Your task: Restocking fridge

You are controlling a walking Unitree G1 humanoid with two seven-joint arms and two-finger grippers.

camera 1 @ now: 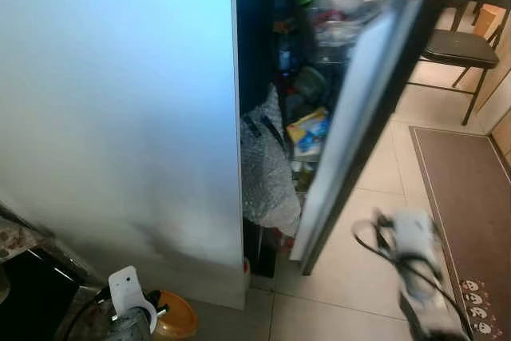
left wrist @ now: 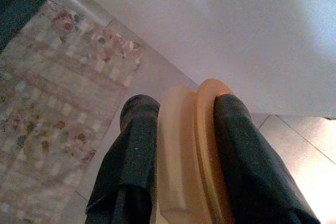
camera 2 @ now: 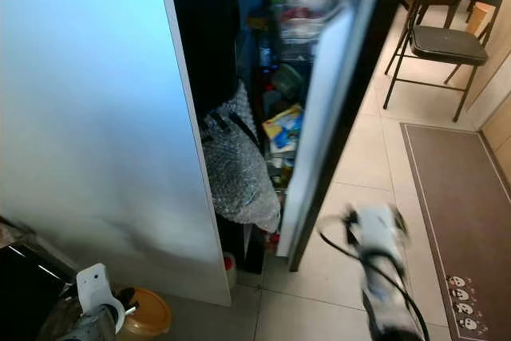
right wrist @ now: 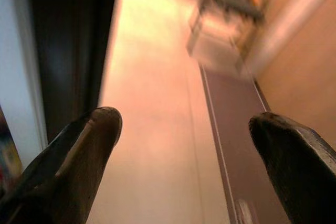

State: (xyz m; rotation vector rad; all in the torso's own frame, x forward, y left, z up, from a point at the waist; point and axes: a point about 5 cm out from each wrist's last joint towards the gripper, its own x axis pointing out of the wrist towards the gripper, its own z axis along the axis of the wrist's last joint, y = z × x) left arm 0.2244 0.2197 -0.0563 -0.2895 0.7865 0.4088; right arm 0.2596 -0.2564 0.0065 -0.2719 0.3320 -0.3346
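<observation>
Pale tiled floor [camera 1: 359, 277] with a brown mat [camera 1: 471, 197] to the right and a dark folding chair [camera 2: 447, 37] beyond. Fridge [camera 1: 120, 101] with its white side facing the camera, its door [camera 1: 359, 109] ajar. The interior is crowded: a bubble-wrap bundle [camera 1: 267, 169] low down, a yellow-and-blue packet [camera 1: 309, 129] and clear bags on the door shelves. Left tool [left wrist: 181, 156] pinches a tan, orange-lidded container [left wrist: 191, 150] low beside the fridge. Right tool [right wrist: 184, 145], fingers spread, hangs over the floor near the door.
</observation>
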